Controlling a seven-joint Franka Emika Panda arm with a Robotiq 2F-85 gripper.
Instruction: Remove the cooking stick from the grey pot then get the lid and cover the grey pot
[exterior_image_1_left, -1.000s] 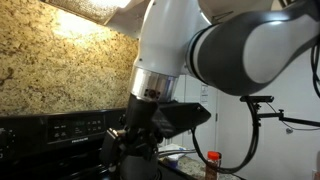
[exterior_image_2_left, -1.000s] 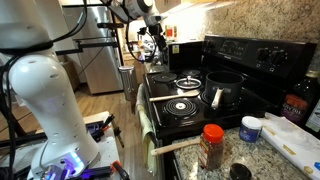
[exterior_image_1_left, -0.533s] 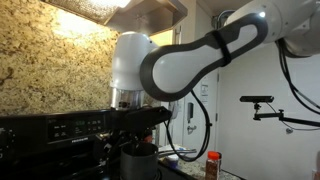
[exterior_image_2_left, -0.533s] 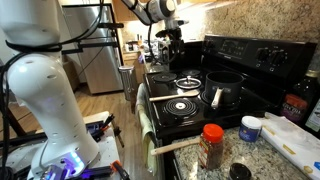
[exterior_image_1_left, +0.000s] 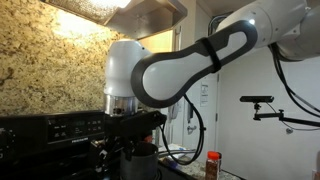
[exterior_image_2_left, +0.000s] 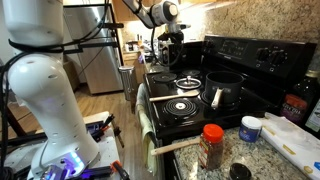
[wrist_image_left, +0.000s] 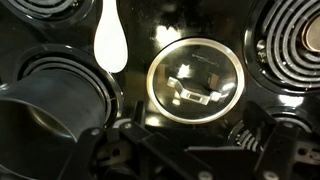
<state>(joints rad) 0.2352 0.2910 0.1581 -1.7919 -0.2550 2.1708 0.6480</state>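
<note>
Since the wrist view looks straight down, it's the easiest place to start. The round, low-domed grey lid (wrist_image_left: 195, 80) with its small knob is seen lying flat on the shiny black stovetop (wrist_image_left: 140, 35), just beside the dark grey, straight-sided round metal pot (wrist_image_left: 55, 100). Whether lid and pot actually touch can't be told. A bright white glare is reflected on the glass near the pot, and a coil burner (wrist_image_left: 292, 45) is seen on the lid's far side from the pot.

In an exterior view, the pot is found standing upright near the stove's back panel. The dark pincer (exterior_image_2_left: 172, 52) is held at about the level of the pot's rim, above the lid. Its fingers are spread wide and nothing is gripped between them. The white robot arm (exterior_image_1_left: 160, 70) is bent over in front of a speckled granite backsplash (exterior_image_1_left: 50, 60).

On the speckled worktop (exterior_image_2_left: 270, 160), a small red-capped bottle (exterior_image_2_left: 211, 145) and a little white-lidded jar (exterior_image_2_left: 251, 128) are parked near the pot, on the camera's side of it.
</note>
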